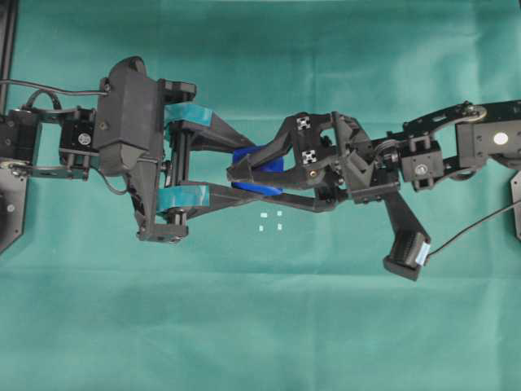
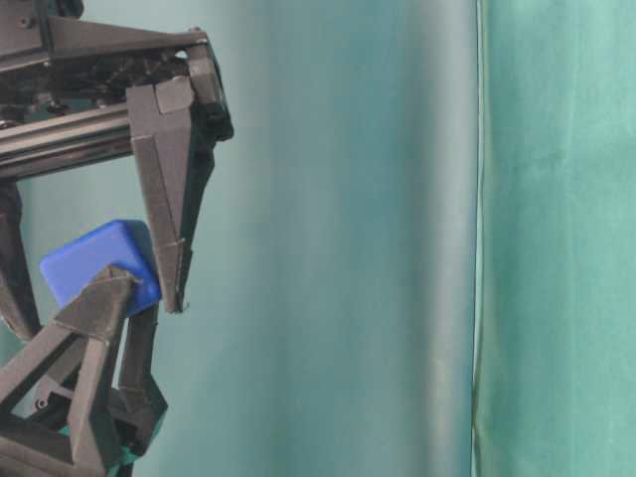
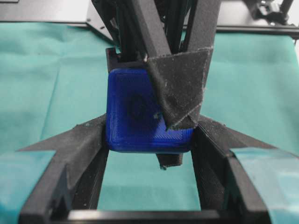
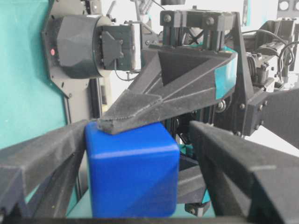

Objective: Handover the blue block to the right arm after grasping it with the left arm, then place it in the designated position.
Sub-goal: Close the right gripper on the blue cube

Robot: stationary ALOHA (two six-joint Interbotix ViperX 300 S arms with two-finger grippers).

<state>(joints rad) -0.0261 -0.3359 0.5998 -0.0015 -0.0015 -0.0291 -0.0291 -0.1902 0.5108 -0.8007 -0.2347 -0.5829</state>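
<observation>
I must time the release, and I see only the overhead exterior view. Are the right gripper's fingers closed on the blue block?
Observer: No. In the right wrist view the right gripper stands open around the blue block, and a gap shows beside one finger.
Operator: Does the left gripper hold it?
Observer: Yes. In the left wrist view the left gripper clamps the block on two opposite sides.
Operator: Is the block level?
Observer: No. The table-level view shows it tilted.
</observation>
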